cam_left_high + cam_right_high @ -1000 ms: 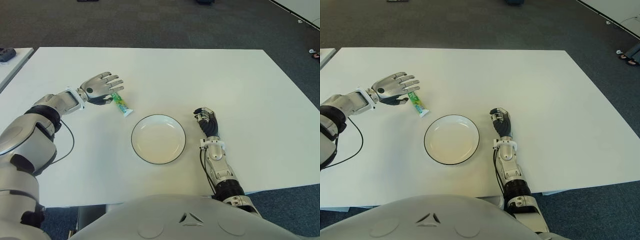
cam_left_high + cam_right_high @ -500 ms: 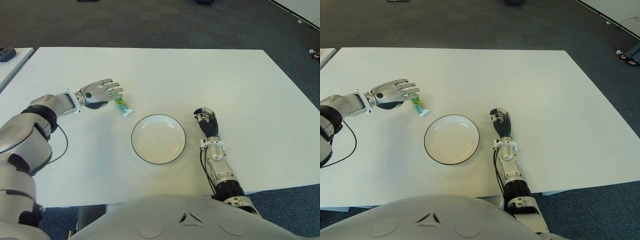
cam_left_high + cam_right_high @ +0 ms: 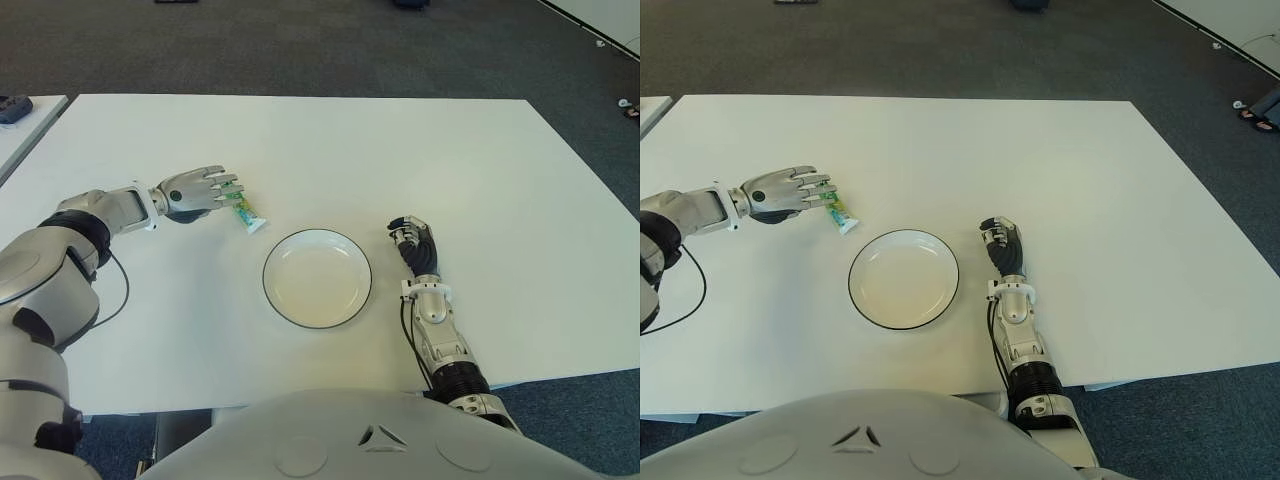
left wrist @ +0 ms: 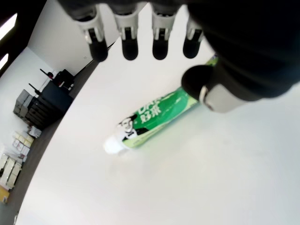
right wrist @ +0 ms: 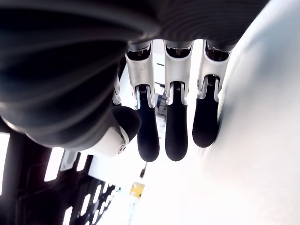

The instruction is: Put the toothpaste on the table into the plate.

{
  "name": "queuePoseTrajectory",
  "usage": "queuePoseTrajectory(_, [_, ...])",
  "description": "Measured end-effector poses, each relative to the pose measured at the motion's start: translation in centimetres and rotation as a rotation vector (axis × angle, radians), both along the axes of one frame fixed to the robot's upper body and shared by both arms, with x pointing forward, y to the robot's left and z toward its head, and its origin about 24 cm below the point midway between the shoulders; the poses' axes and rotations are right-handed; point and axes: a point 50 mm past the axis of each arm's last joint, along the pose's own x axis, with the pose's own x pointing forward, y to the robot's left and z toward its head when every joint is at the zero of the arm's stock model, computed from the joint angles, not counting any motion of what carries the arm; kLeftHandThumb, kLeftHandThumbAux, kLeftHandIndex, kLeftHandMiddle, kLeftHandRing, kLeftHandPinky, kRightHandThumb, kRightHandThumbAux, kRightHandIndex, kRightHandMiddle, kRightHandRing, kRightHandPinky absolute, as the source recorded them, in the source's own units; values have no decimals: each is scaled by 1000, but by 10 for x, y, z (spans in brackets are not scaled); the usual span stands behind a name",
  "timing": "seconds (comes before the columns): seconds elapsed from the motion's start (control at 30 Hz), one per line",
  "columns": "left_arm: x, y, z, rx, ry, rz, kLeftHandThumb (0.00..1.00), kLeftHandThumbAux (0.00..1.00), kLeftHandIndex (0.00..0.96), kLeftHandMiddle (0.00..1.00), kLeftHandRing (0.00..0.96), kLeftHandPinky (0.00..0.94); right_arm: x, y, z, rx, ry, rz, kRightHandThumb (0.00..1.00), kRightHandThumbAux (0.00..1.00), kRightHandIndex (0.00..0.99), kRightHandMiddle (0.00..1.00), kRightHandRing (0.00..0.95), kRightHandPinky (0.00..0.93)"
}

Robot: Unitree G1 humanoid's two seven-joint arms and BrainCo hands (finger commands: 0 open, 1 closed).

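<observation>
left hand (image 3: 196, 189) hovers over green toothpaste tube (image 4: 154, 119), fingers spread, probably not touching. plate (image 3: 317, 277) empty beside it. grasp and transfer remain. right hand (image 3: 414, 244) idle, fingers loosely curled.

Bright even overhead light, faint soft shadows, sharp eye views, wrist close-ups fairly sharp

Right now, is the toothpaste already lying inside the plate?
No, the toothpaste lies on the table outside the plate, under the open fingers of the left robot hand.
</observation>
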Motion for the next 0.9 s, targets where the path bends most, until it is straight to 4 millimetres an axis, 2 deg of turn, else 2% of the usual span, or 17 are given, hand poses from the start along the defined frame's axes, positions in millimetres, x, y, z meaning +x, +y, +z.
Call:
queuePoseTrajectory(0.67, [2, -8, -16, 99, 39, 27, 705, 508, 33, 35, 13, 20, -8, -1, 1, 2, -2, -2, 711, 738, 420, 474, 474, 500])
queuePoseTrajectory(0.9, [12, -19, -21, 154, 15, 88, 618, 472, 14, 10, 1, 1, -10, -1, 2, 6, -5, 0, 711, 738, 420, 473, 478, 505])
